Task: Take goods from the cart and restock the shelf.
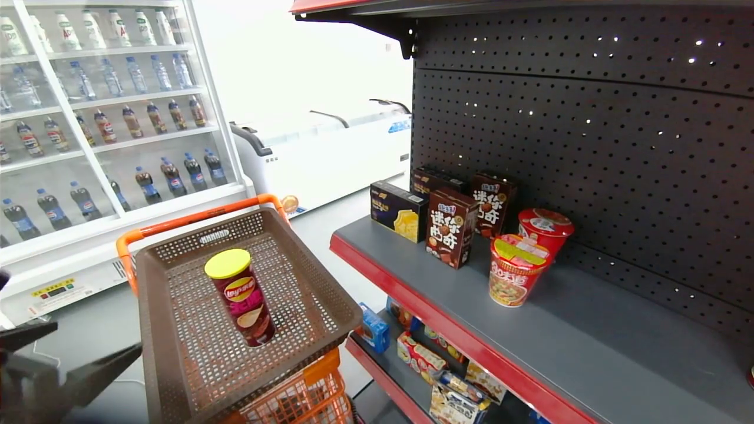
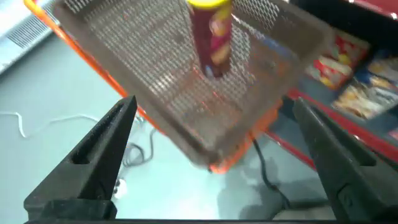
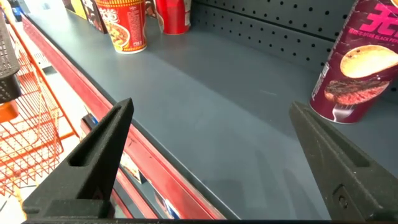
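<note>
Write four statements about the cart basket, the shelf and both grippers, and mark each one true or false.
1. A chip can with a yellow lid stands in the brown basket. True.
2. The left gripper is shut on that can. False: it is open, holds nothing and is apart from the can.
3. Two noodle cups stand on the shelf, next to the snack boxes. True.
4. The right gripper holds a noodle cup. False: it is open and empty over the shelf, and a second chip can stands on the shelf nearby.
</note>
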